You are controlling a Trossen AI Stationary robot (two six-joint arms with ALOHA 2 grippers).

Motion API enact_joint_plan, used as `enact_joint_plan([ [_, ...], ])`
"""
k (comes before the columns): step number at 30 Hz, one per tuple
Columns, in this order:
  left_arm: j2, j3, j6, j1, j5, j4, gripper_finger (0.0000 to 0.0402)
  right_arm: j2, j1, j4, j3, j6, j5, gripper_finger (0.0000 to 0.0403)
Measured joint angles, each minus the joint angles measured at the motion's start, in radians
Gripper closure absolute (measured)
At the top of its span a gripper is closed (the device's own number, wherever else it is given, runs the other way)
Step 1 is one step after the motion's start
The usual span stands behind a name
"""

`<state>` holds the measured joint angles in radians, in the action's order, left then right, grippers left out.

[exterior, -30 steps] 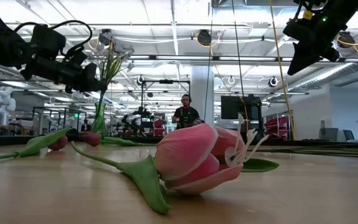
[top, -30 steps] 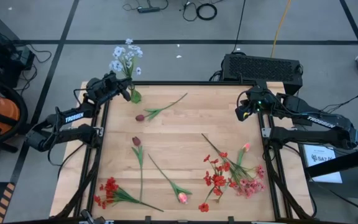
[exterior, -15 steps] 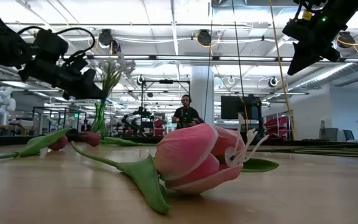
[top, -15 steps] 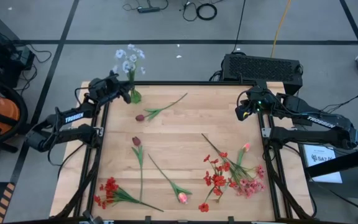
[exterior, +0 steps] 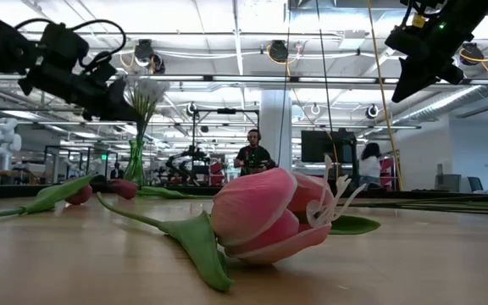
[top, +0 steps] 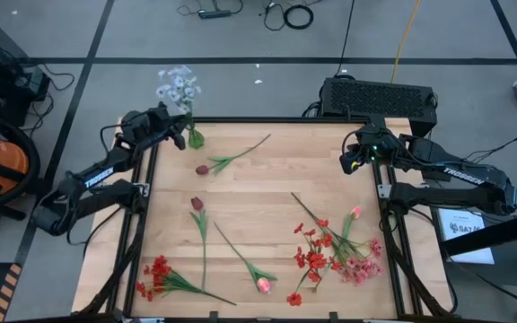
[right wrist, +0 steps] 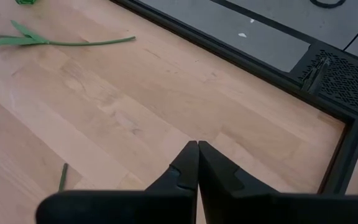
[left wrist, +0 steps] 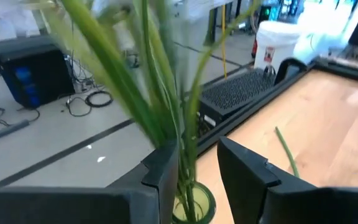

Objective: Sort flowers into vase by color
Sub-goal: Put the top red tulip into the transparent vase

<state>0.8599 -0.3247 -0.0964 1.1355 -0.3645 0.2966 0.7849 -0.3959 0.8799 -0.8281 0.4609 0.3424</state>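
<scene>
A white sprig (top: 176,85) stands with its stems in the green glass vase (top: 196,139) at the table's far left corner; the low view also shows the vase (exterior: 134,165). My left gripper (left wrist: 196,168) is open just above the vase's mouth, with the stems (left wrist: 166,106) rising between its fingers. Two dark red tulips (top: 203,169) (top: 197,205), two pink tulips (top: 264,285), red clusters (top: 157,274) (top: 312,256) and a pink cluster (top: 359,266) lie flat on the table. My right gripper (right wrist: 197,149) hangs shut above the far right part. My left gripper reaches level around the sprig's stems (left wrist: 180,155) just above the vase's mouth. The stems run close along one finger (left wrist: 163,171). Whether they touch it, I cannot tell. The sprig stands in the vase on its own.
The table has a black frame rail (top: 267,119) around it. A black box (top: 380,94) sits behind the far right edge. In the low view a pink tulip (exterior: 265,212) lies close in front. People stand in the room far behind the table.
My left gripper has opened off the sprig's stems and shifted a little. The sprig stays standing in the vase, its white head swaying a little to the left.
</scene>
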Motion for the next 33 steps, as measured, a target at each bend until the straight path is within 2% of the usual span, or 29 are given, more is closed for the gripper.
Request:
enact_joint_plan([
  [4,-0.078,-0.05,-0.023,0.0,0.004,-0.179,0.0283,0.0,0.0,0.0,0.0,-0.001,0.0,0.0403],
  [11,-0.187,-0.089,-0.024,0.0,0.044,-0.366,0.0282,0.0,0.0,0.0,0.0,-0.001,0.0,0.0403],
  [19,-0.273,-0.231,-0.009,-0.002,0.074,-0.767,0.0283,0.0,0.0,0.0,0.0,-0.001,0.0,0.0403],
  [21,-0.282,-0.264,0.047,-0.007,0.074,-0.837,0.0283,0.0,0.0,0.0,0.0,-0.005,0.0,0.0403],
  [27,-0.296,-0.292,0.242,-0.054,0.05,-0.883,0.0284,0.0,0.0,-0.012,0.0,-0.005,0.0,0.0403],
  [33,-0.296,-0.292,0.332,-0.188,0.038,-0.883,0.0284,0.022,0.0,-0.155,0.0,-0.026,-0.013,0.0403],
])
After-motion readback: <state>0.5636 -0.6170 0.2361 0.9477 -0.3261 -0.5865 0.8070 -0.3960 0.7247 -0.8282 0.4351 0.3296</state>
